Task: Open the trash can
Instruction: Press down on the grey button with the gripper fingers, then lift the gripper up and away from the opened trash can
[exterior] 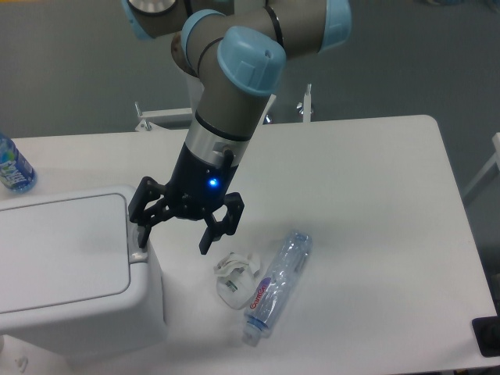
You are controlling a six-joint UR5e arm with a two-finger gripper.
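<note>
At frame's left edge, trash can (66, 262) cropped, lid flat and down, gripper (176, 238) spread wide, one fingertip on its grey button strip, clear bottle (277, 285) lying on white table (367, 195), grey floor behind.

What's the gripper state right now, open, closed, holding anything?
Gripper: open, holding nothing. One finger is down at the button edge of the trash can; the other hangs over the table.

Grey arm, light-blue caps, black claw (173, 241), blue light.
</note>
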